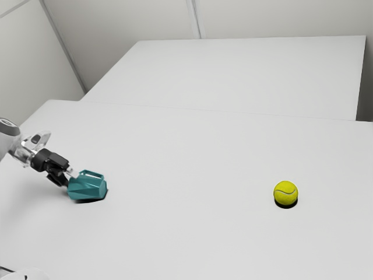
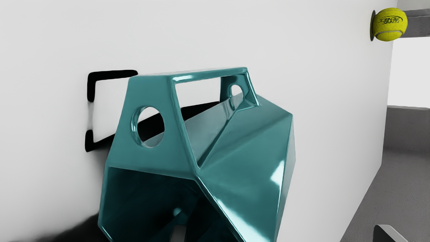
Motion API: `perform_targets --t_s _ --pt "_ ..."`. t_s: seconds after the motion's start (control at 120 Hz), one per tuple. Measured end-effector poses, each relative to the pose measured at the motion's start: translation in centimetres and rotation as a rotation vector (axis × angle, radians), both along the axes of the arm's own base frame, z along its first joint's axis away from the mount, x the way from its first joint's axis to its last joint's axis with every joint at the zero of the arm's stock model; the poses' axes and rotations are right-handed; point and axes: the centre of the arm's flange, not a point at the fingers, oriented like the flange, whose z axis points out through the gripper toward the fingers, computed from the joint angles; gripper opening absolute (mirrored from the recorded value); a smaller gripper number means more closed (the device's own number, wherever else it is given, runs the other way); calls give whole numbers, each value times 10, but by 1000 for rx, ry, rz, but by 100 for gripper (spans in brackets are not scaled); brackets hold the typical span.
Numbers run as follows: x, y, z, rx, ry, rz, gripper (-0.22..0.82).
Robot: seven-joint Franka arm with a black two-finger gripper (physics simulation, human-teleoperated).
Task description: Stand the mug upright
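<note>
The teal faceted mug [image 1: 87,186] lies on its side at the exterior view's left, its base toward that view's right and its handle on the upper side. At its mouth end is the black gripper [image 1: 67,175]. In the wrist view the mug [image 2: 248,148] turns its dark mouth toward my hand. My gripper [image 2: 282,233] stands open there, one fingertip [image 2: 178,233] inside the mouth and the other [image 2: 386,233] outside, apart from the mug's outer wall. The mug's underside is hidden.
A yellow tennis ball [image 1: 285,193] rests on the white table [image 1: 186,233] at the exterior view's right, well away from the mug. Another white surface [image 1: 233,76] lies beyond the table's far edge, with pale walls behind it.
</note>
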Motion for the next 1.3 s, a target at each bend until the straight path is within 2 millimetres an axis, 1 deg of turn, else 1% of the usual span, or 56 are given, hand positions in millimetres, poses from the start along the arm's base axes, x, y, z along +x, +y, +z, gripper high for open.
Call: perform_targets --t_s 0.125,0.183,0.4,0.533,0.608,0.692,0.825,1.0,1.175,1.3 --pt "4 -7 -2 -27 -20 9 60" --pt "5 -8 -2 -36 -29 16 57" --pt "6 -9 -2 -51 -47 24 26" --pt "5 -9 3 -50 -58 17 7" --pt "6 -11 6 -52 -62 10 -1" --pt "6 -12 7 -53 -65 3 -8" --pt "7 -12 8 -48 -71 -2 -13" --pt "8 -11 14 -29 -93 -10 -15" --pt "11 -20 33 20 -128 -35 -16" --pt "16 -35 53 91 -148 -86 -17"
